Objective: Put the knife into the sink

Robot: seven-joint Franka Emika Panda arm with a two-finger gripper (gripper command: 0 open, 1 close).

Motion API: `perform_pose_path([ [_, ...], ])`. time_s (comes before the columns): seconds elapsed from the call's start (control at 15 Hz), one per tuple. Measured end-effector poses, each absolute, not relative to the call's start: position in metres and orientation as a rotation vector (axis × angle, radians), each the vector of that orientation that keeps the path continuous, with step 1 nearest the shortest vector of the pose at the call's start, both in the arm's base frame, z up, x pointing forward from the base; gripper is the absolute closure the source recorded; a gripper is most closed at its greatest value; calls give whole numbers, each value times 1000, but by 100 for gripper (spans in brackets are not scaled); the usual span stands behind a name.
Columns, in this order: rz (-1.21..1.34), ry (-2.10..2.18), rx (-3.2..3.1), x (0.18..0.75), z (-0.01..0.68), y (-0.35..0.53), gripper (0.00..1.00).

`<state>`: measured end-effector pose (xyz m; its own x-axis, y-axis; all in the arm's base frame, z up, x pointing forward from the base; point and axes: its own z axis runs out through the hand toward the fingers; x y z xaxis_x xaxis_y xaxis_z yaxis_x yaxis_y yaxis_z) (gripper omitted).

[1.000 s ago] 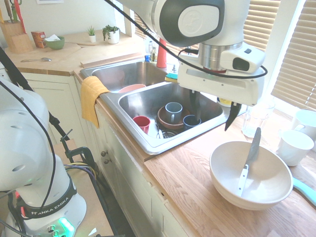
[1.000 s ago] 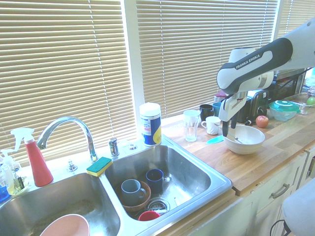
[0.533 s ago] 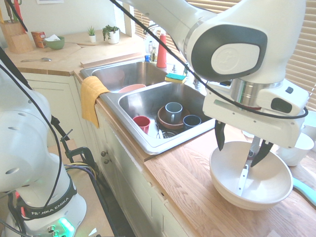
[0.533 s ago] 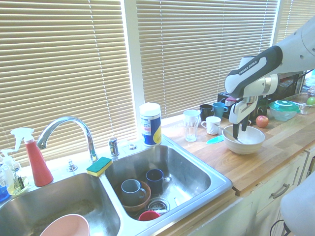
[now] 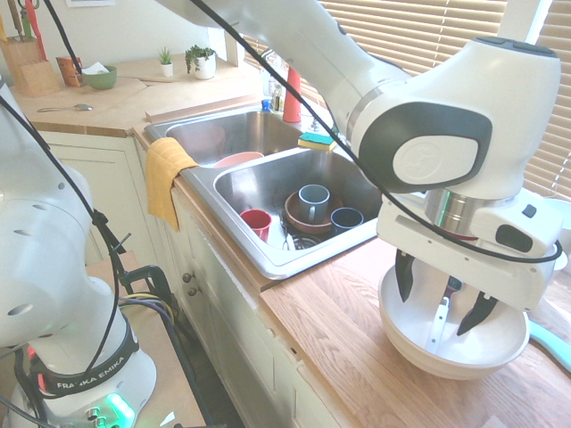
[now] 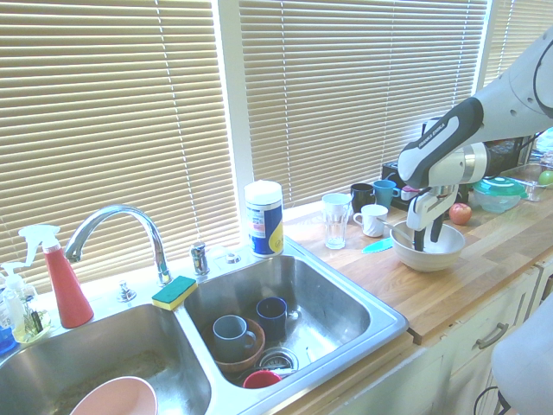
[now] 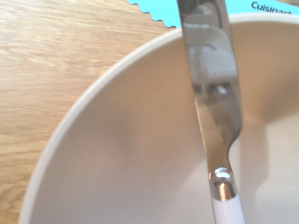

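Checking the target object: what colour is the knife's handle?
White, clearest in the wrist view: the knife has a white handle below its shiny blade.

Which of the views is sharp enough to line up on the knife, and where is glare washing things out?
Wrist view: knife blade fairly sharp, reflecting the bowl. First exterior view: knife handle clear between the open gripper fingers; window side overexposed. Second exterior view: backlit blinds; the bowl small, the knife hard to make out.

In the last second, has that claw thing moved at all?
Yes. The gripper has dropped from above the white bowl down into it, its open fingers now either side of the knife.
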<state>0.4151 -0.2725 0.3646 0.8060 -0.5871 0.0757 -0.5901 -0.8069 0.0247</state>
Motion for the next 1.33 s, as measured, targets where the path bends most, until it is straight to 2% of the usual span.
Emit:
perform_pose_path([
  [0.67, 77, -987, 2938, 448, 354, -284, 100],
  [1.33, 26, -999, 2939, 441, 348, -286, 100],
])
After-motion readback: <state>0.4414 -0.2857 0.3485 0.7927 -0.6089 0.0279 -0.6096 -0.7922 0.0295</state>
